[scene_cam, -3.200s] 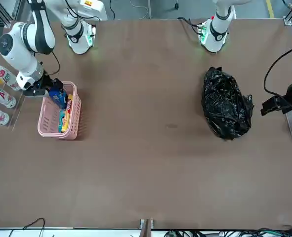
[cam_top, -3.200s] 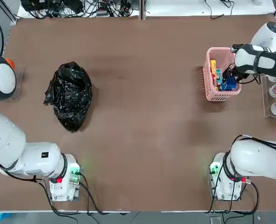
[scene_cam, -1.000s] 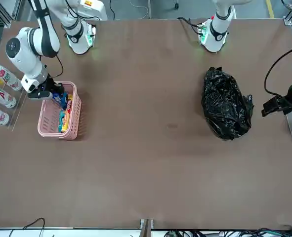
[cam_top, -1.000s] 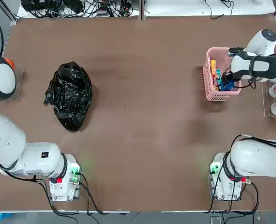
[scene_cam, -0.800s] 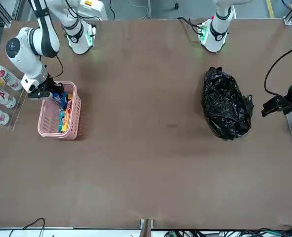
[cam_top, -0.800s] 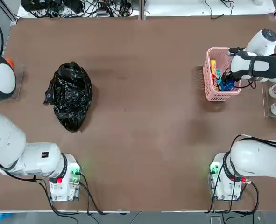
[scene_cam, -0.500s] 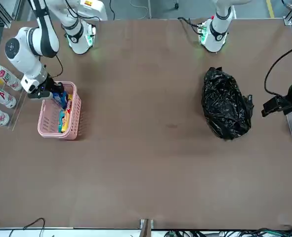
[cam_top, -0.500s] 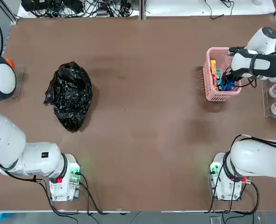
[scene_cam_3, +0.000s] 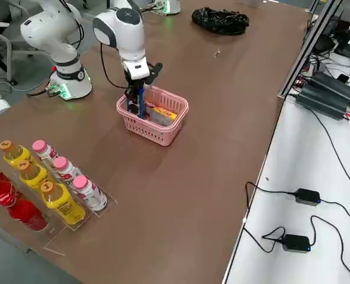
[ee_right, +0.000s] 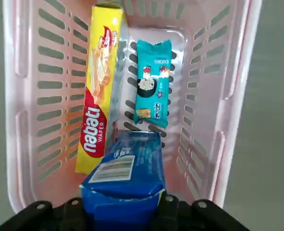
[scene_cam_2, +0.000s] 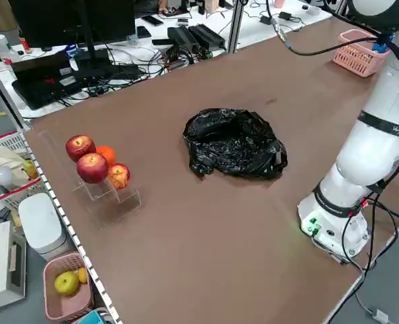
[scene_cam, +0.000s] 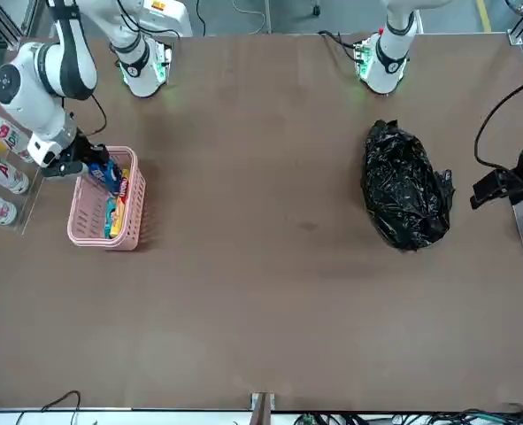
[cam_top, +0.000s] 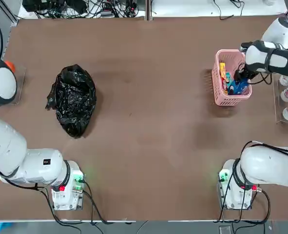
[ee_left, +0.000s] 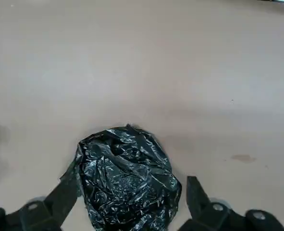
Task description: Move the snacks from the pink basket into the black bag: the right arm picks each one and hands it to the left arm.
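Gripping blue white-marked snack packet point(ee_right: 125, 178) still inside slotted pink plastic basket point(ee_right: 228, 86), right gripper point(ee_right: 120, 211) clamped firmly; left gripper point(ee_left: 132, 211) waiting wide open, empty.

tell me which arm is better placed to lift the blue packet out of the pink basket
Right. Its gripper is shut on the blue packet over the pink basket; the left gripper hangs open above the black bag.

basket point(ee_right: 235, 91): pink, slotted | wafer box point(ee_right: 99, 94): yellow, red lettering | packet point(ee_right: 154, 83): teal | pack point(ee_right: 127, 178): blue, white label | bag point(cam_top: 73, 100): glossy black
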Controlling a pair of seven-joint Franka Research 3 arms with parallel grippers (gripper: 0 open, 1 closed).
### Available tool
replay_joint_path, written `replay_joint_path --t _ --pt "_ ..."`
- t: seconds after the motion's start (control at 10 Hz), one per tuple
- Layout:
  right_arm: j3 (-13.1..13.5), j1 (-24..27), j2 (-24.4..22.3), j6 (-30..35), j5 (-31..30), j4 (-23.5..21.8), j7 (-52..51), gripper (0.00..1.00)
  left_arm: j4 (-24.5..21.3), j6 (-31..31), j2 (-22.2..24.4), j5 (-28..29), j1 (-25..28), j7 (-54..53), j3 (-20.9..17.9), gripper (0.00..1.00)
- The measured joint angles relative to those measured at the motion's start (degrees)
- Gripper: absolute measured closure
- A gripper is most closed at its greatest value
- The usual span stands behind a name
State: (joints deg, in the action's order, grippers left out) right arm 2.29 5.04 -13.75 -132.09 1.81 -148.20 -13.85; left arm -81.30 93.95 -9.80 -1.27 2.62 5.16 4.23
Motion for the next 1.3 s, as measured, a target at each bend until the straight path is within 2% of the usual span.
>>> replay_joint_path --t 0.2,0.6,1.0,1.3 --pt "0.1 0.1 -0.9 3.6 -0.6 2.2 -0.1 0.57 -0.2 -0.7 0.0 0.0 -0.2 2.9 1.1 0.00" --pt "0.1 0.2 -1.7 11.9 -1.3 8.1 -0.2 0.57 -0.6 -0.8 -0.2 0.0 1.1 3.2 0.4 0.00" --pt "0.1 0.2 -2.1 22.8 -1.5 18.5 -0.3 0.59 -1.4 -0.8 -1.0 1.0 2.3 3.2 0.3 0.00" --pt "-0.1 0.2 -2.1 25.5 -1.3 22.8 -0.3 0.60 -1.5 -1.6 -1.0 1.6 2.1 4.3 0.4 0.00"
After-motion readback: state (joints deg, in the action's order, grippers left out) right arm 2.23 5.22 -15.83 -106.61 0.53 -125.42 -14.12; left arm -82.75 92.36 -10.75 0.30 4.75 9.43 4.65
